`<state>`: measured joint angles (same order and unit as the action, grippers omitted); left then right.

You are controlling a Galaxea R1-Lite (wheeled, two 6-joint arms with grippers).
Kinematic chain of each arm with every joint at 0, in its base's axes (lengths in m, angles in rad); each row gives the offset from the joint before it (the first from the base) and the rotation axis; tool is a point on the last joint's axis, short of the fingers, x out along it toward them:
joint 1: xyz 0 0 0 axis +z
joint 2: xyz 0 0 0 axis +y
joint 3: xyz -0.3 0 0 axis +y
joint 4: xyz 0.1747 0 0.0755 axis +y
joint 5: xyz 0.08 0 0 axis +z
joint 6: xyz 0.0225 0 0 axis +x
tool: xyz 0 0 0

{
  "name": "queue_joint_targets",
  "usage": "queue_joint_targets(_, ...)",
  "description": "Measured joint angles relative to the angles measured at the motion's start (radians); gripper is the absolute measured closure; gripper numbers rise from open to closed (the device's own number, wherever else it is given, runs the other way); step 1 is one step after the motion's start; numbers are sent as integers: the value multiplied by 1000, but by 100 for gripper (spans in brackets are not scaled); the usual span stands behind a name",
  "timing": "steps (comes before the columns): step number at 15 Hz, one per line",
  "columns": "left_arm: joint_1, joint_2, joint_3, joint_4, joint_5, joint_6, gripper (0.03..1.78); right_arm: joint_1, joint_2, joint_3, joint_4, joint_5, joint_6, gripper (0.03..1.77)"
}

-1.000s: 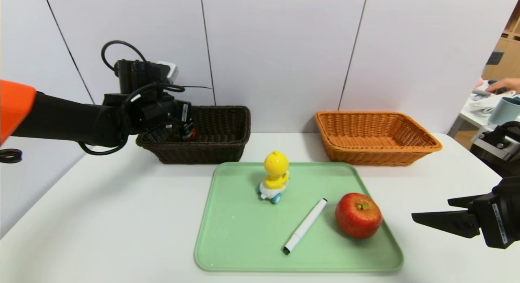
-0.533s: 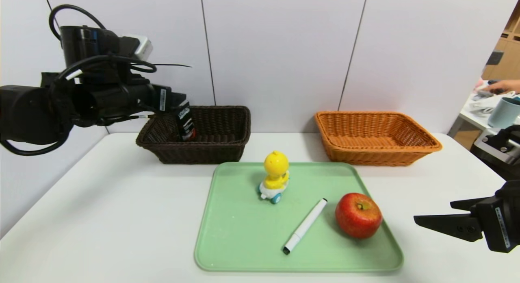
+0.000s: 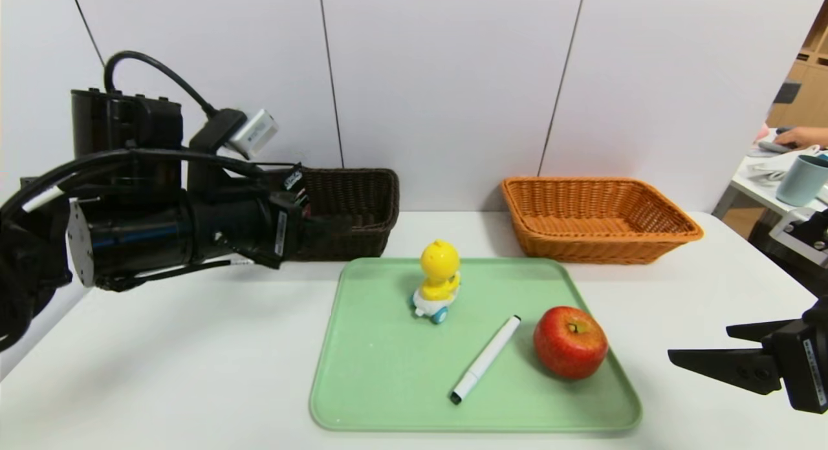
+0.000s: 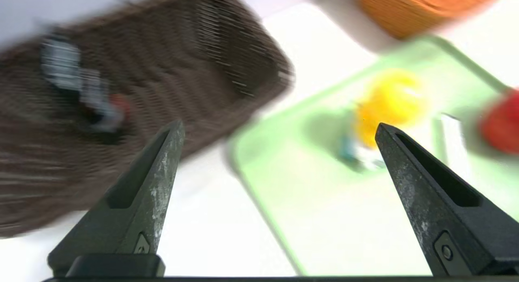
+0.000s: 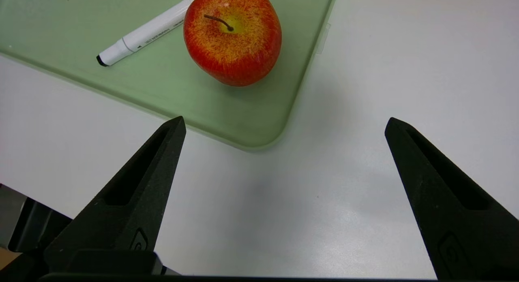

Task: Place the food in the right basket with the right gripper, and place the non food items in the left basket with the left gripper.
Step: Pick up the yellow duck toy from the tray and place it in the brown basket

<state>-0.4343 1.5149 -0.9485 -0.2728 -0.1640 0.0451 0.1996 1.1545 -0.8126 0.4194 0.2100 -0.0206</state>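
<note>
Black arms — pointed fingers

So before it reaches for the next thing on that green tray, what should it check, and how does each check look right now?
1. Left gripper empty, jaws wide apart: ok.
2. Dark tube lying inside the left basket: ok.
3. Duck toy upright on the tray, nothing crowding it: ok.
4. Marker flat on the tray, close beside the apple; touching or not: cannot tell.
5. Right gripper open, empty, off the tray's near right corner: ok.
6. Right basket free to take the apple: ok.
</note>
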Motion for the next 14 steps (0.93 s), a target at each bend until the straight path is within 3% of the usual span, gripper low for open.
queue_joint_targets(3,-127,4,69,-2,-37,-33,14,-1,-7,7,-1,0,0,10)
queue_joint_targets(7,-271,63,93,-8,-31,-31,13,-1,-9,10,-3,2,8,10)
queue_joint_targets(10,-313,139,97,-67,-9,-26,12,0,-8,10,-3,2,10,10)
queue_joint_targets(14,-340,252,110,-236,70,-24,12,0,-10,10,-3,-1,11,10)
